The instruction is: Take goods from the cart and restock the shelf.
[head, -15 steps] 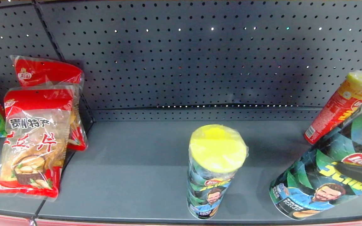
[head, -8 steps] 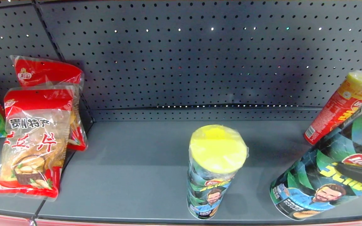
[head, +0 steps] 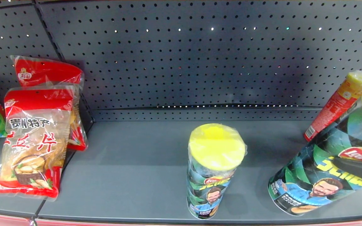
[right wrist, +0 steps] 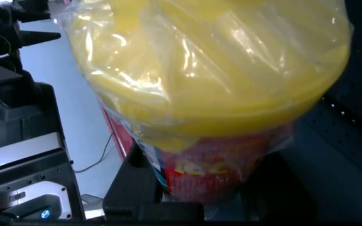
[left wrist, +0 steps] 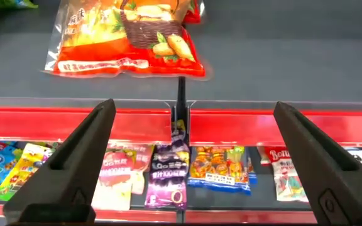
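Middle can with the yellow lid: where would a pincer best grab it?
Probably around its side wall at mid-height, from the open front of the shelf. The middle can stands upright with room on both sides, and the pegboard blocks the back.

A shop: a pegboard-backed shelf stocked with snack bags and chip cans.

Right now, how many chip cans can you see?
3. One green can stands upright mid-shelf; a second green can is tilted at the right, in the right gripper; a red can leans behind it. Others may be hidden.
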### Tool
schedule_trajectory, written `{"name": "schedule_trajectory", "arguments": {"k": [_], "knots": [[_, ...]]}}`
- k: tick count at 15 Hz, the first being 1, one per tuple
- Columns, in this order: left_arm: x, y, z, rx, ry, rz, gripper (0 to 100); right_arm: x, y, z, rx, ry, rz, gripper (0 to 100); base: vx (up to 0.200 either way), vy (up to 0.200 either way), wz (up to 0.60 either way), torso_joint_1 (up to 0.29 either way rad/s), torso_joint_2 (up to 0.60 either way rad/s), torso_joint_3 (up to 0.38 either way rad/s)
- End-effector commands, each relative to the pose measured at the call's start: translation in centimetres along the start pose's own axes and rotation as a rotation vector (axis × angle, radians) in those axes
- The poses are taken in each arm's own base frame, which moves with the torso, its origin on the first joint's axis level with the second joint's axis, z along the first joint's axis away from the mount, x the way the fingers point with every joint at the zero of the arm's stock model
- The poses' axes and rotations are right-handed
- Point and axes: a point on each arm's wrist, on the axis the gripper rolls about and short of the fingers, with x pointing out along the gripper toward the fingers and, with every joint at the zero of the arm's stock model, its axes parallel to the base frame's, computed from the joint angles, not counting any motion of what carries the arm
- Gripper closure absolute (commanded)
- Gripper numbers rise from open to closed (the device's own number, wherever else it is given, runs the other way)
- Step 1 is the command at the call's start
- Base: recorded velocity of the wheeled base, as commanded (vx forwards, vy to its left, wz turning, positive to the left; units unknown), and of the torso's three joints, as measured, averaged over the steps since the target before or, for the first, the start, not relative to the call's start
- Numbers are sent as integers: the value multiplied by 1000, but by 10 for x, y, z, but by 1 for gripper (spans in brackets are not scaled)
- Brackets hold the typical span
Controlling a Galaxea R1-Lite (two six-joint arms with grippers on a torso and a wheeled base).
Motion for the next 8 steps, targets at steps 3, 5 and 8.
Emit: {"name": "schedule_trajectory", "arguments": {"k": [3, 5, 8], "knots": [[0, 0, 0, 0, 4, -2, 0, 11, -11, 11, -5, -5, 1, 100, 0, 0, 0, 0, 0, 0], [0, 0, 0, 0, 4, -2, 0, 25, -24, 20, -4, -2, 3, 100, 0, 0, 0, 0, 0, 0], [0, 0, 0, 0, 4, -2, 0, 49, -41, 21, 5, 29, 2, 100, 0, 0, 0, 0, 0, 0]]}}
